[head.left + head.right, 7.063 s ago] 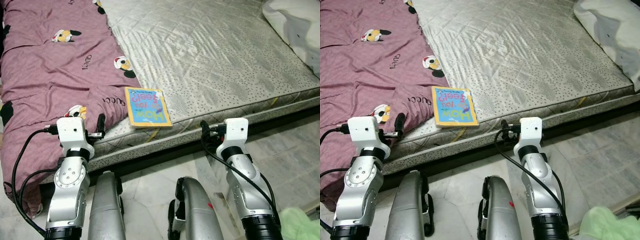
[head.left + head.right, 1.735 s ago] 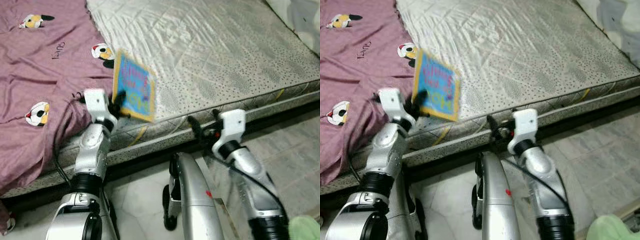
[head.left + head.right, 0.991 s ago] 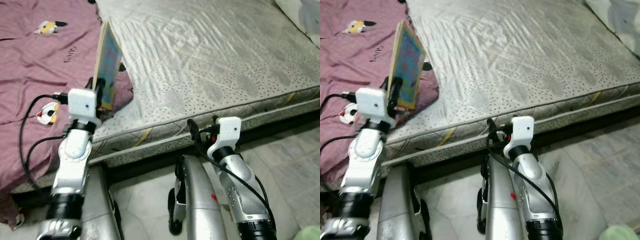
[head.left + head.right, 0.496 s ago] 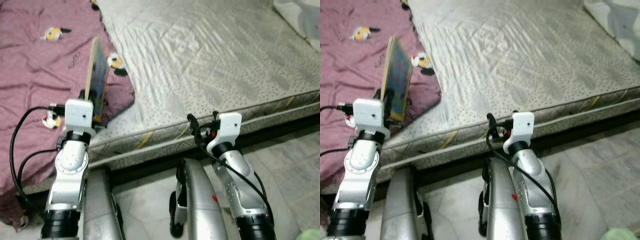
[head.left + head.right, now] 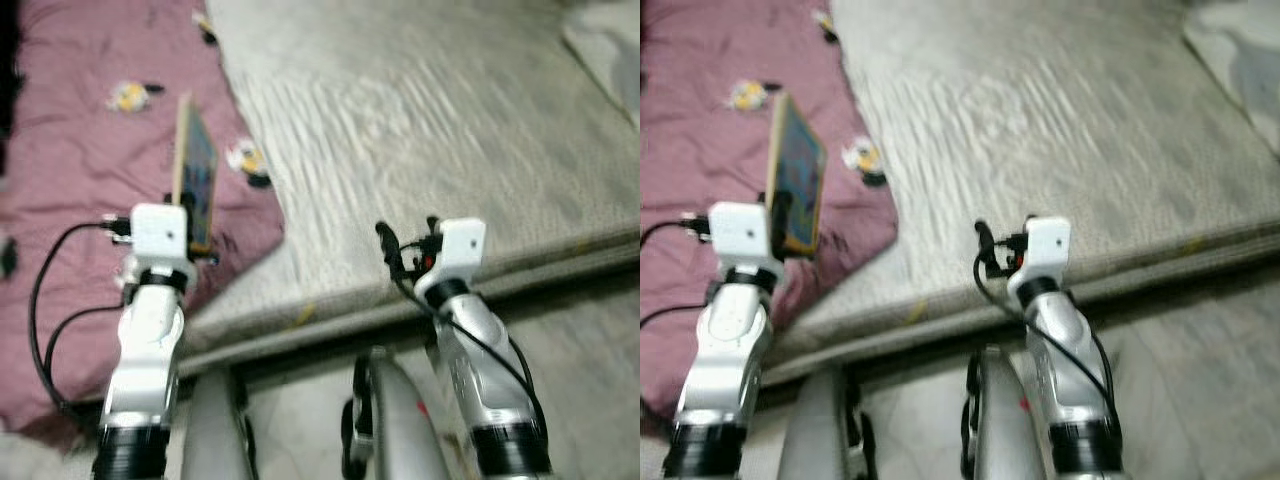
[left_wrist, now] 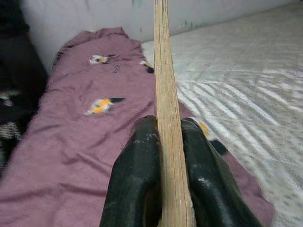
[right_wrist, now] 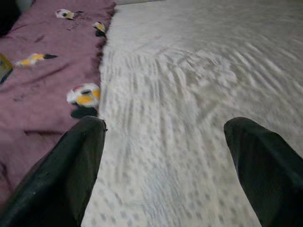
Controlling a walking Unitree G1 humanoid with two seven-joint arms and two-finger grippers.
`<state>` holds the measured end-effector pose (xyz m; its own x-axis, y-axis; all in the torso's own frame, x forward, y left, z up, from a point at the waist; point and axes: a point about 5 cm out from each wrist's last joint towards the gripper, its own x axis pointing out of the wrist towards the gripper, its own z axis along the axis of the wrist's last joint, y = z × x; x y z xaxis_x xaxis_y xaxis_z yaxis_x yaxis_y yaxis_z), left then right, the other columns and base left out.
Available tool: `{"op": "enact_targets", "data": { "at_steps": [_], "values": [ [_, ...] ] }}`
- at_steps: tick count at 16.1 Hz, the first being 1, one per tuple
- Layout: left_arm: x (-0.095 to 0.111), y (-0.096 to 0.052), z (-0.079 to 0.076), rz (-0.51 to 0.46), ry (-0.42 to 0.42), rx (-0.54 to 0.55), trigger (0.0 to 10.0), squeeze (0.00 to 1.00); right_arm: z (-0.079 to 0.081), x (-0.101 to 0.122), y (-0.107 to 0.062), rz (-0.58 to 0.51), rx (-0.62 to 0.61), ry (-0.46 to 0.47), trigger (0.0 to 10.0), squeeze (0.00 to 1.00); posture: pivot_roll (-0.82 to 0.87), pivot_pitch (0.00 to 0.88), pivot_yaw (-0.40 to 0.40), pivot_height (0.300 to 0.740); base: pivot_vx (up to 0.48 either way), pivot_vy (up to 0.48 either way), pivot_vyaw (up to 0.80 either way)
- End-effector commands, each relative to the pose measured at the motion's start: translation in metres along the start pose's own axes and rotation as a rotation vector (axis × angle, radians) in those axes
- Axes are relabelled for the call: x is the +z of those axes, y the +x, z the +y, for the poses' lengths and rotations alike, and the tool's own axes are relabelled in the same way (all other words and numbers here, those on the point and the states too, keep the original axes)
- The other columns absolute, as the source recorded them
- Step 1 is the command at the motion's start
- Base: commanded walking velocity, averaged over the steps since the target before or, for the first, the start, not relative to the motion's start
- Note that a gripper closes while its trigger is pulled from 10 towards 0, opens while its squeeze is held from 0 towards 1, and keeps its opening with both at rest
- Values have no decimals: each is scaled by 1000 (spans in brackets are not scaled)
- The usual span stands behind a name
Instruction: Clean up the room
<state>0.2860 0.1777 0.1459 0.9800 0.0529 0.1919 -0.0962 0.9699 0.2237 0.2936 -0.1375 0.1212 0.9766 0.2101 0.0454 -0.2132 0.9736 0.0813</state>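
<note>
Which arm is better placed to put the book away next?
Left. The left gripper is already shut on the book, held upright on edge above the purple blanket. The right gripper is open and holds nothing.

Bare mattress point(image 5: 430, 130) lies open ahead of the spread right fingers point(image 7: 71, 175). The upright book point(image 5: 195, 175) and rumpled purple blanket point(image 5: 90, 170) crowd the left side.

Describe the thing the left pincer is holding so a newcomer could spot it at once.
Start at the bare grey mattress, then go to the purple blanket along its left side. Above that blanket the left pincer is clamped on a thin book, held upright on edge; its blue cover and tan edge set it apart from the blanket's small cartoon prints.
</note>
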Motion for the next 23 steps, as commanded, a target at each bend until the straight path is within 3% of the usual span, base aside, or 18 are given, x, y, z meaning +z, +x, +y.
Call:
{"op": "enact_targets", "data": {
  "at_steps": [1,9,12,17,20,23],
  "values": [
    [3,-3,3,-16,11,14,10000,0,-3,-1,-1,3,-20,8,10000,0,0,140,-20,726,0,0,0],
    [-17,-18,-7,81,22,-14,10000,0,-13,3,-4,-19,-76,-12,10000,0,-12,116,-8,740,0,0,0],
    [-28,-31,-2,119,39,14,10000,0,-28,1,-15,-14,-153,-32,10000,0,-21,102,-2,740,0,0,0],
    [-31,-37,-12,133,18,-42,10000,0,-48,-15,-39,65,-356,-102,10000,0,-34,81,7,740,0,0,0],
    [-36,-37,-13,148,13,-55,10000,0,-41,-20,-40,75,-378,-112,10000,0,-51,55,23,740,0,0,0],
    [-37,-37,-13,149,14,-73,10000,0,-48,-18,-45,35,-411,-121,10000,0,-51,52,29,740,0,0,0]
  ]
}}
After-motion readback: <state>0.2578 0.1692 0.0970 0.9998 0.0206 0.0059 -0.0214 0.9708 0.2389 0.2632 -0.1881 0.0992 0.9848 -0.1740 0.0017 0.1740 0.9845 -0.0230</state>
